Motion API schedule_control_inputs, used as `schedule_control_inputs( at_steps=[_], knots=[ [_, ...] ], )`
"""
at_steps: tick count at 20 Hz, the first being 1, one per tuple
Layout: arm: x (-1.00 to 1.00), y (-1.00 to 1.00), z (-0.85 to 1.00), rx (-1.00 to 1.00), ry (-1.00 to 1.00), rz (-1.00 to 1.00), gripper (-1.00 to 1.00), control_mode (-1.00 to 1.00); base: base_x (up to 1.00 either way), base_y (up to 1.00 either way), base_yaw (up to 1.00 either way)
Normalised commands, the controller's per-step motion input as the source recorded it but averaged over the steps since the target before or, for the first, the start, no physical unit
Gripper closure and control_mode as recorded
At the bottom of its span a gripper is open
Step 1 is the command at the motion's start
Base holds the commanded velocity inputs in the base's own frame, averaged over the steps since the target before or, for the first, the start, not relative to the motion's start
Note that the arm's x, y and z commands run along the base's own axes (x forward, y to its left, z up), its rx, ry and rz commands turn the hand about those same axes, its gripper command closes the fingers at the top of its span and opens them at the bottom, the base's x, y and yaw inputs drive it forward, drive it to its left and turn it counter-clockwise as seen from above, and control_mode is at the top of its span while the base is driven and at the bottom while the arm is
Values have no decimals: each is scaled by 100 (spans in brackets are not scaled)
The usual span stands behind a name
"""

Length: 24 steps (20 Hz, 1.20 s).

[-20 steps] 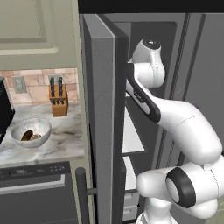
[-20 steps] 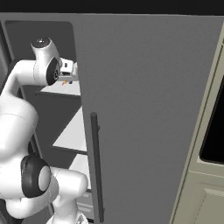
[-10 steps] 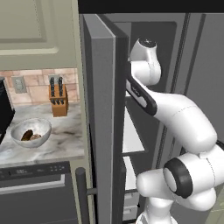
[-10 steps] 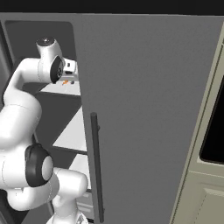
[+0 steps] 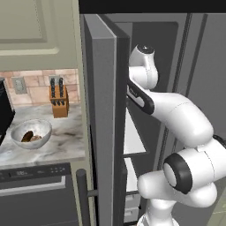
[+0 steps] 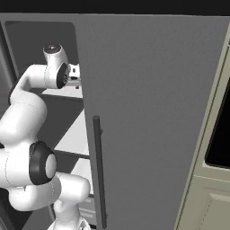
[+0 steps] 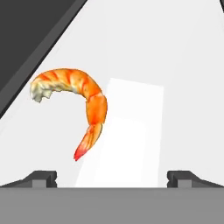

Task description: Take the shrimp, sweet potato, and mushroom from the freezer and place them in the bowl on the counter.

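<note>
- White freezer shelf [image 7: 175,65] carries a small curved orange shrimp [image 7: 78,98].
- Claw [image 7: 112,177] spread wide, empty (shrimp probably light, slippery; pinch the thick mid-body).

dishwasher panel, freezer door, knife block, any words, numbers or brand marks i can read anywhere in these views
No text can be read in any view.
Dishwasher control panel: faint pale marks, too small and blurred to read.
Freezer door: plain grey, no label.
Knife block: no marking.
Bowl and shrimp: no text.
</note>
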Motion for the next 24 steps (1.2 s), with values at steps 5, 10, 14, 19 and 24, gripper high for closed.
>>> schedule_control_inputs(
  at_steps=[5, 10, 14, 19, 24],
  knots=[
    [29, 1, -2, 0, -2, 3, -100, -100, 0, 0, 0],
    [45, 13, 0, 0, 0, 0, -100, -100, 0, 0, 0],
    [47, 13, -3, 0, 1, 0, -100, -100, 0, 0, 0],
    [30, 1, -31, 0, 0, 0, -100, -100, 0, 0, 0],
    [6, 0, -52, 0, 0, 0, -100, -100, 0, 0, 0]
  ],
)
